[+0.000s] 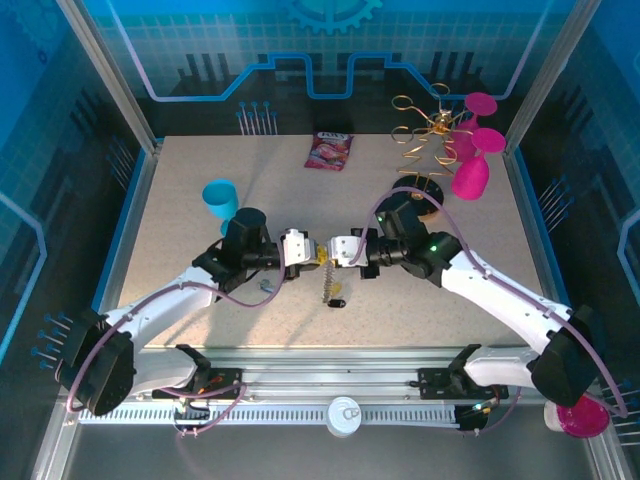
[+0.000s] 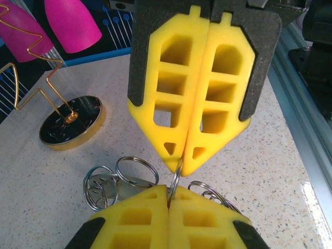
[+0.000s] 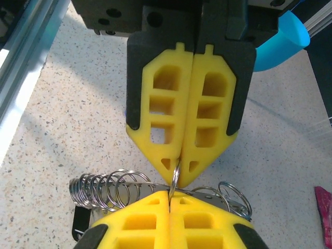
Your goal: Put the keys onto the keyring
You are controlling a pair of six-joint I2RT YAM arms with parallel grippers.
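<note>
- yellow foam fingers (image 2: pixel 135 223) of the left gripper (image 2: pixel 168 191) sit at the bottom edge of its wrist view, pressed flat together and pinching one thin wire loop of the keyring (image 2: pixel 136 170).
- right gripper (image 2: pixel 181 165) meets it tip to tip from the gold wire rack's (image 2: pixel 72 122) side. its jaws are clamped on that same loop, which runs on edge between the two pairs of tips.
- keyring is bright silvery wire: several round split loops that overlap and spill out to both sides of the grip. from the right wrist they bunch on one side like a short stretched spring.
- one key (image 3: pixel 80 220) with a dark head shows at the end of that bunch, low against the speckled table (image 3: pixel 46 129). whether it is threaded on cannot be told.
- overhead, the keyring sits mid-table, on the arm-base side of the rack and to its left.
- teal cup (image 1: pixel 222 200) stands well to the rack's left.
- pink packet (image 1: pixel 330 151) lies left of the rack near the back edge.
- magenta cups (image 1: pixel 470 175) stand just beside the rack on its right.
</note>
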